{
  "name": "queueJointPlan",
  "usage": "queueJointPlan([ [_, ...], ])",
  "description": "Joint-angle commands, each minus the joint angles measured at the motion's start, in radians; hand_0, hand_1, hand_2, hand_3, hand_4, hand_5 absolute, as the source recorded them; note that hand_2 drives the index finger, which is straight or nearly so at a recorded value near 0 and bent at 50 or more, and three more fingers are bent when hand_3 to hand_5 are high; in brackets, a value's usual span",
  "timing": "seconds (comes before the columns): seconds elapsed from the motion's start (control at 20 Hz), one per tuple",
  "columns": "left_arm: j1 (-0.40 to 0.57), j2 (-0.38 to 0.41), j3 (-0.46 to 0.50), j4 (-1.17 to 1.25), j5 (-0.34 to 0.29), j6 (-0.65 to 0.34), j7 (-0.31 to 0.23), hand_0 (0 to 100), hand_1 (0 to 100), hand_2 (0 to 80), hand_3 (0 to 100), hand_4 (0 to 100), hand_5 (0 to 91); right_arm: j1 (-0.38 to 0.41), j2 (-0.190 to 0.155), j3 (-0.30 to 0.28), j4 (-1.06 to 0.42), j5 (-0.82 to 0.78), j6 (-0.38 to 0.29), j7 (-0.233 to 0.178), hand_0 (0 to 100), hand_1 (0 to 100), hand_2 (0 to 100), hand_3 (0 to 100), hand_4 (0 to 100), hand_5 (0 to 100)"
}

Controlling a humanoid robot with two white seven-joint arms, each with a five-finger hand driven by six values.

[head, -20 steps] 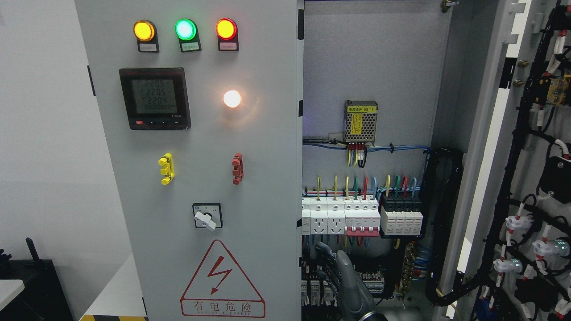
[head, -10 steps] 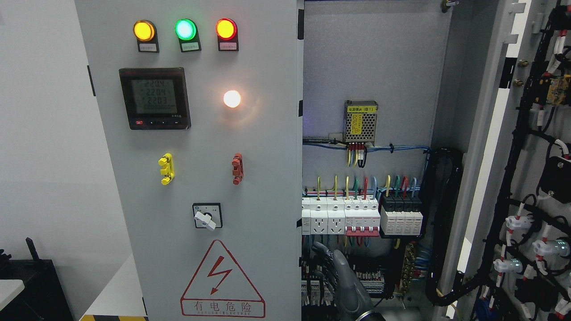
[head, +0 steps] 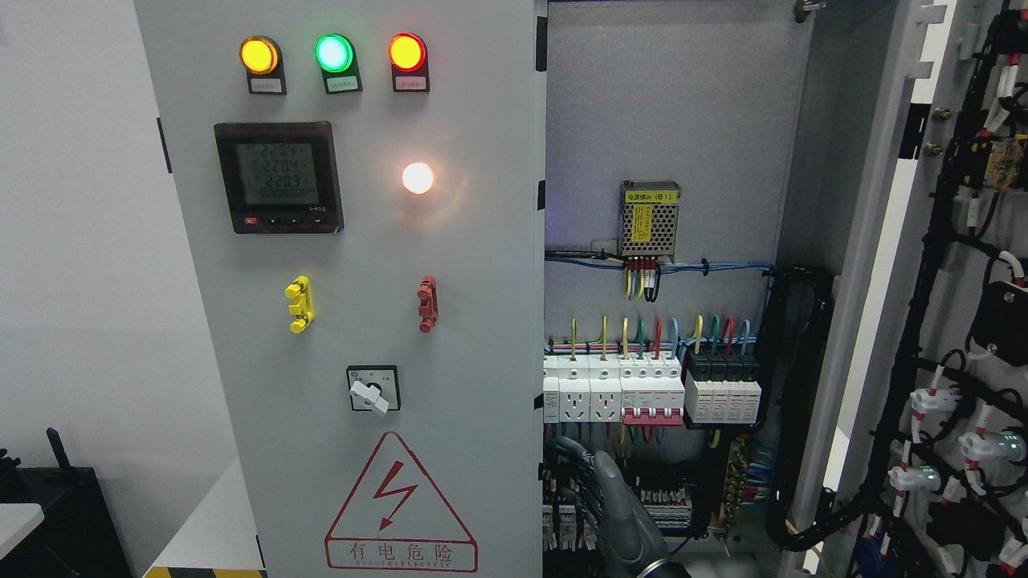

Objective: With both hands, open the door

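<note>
Right grey steel cabinet door swung open at 3 o'clock. Left grey panel door shut, still to pull. My hand at 6 o'clock, arm's side unclear; can't tell its grip.

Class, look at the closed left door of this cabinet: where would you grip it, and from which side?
Grip the left door by its free right edge, coming from the open bay: its face shows no handle. The right hand is near there.
</note>
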Motion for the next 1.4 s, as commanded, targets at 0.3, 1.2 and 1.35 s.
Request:
queueJointPlan([
  [0.3, 0.031, -0.031, 0.0, 0.0, 0.003, 0.0, 0.0, 0, 0, 0.0, 0, 4, 0.0, -0.02, 0.0, 0.007, 0.018, -0.028, 0.013, 0.002, 0, 0, 0, 0, 0, 0],
  [1.2, 0.031, -0.031, 0.0, 0.0, 0.003, 0.0, 0.001, 0, 0, 0.0, 0, 4, 0.0, -0.04, -0.002, 0.007, 0.028, -0.031, 0.03, 0.046, 0, 0, 0, 0, 0, 0],
  [1.35, 0.031, -0.031, 0.0, 0.0, 0.003, 0.0, 0.001, 0, 0, 0.0, 0, 4, 0.0, -0.048, -0.002, 0.007, 0.032, -0.036, 0.03, 0.046, 0, 0, 0, 0, 0, 0],
])
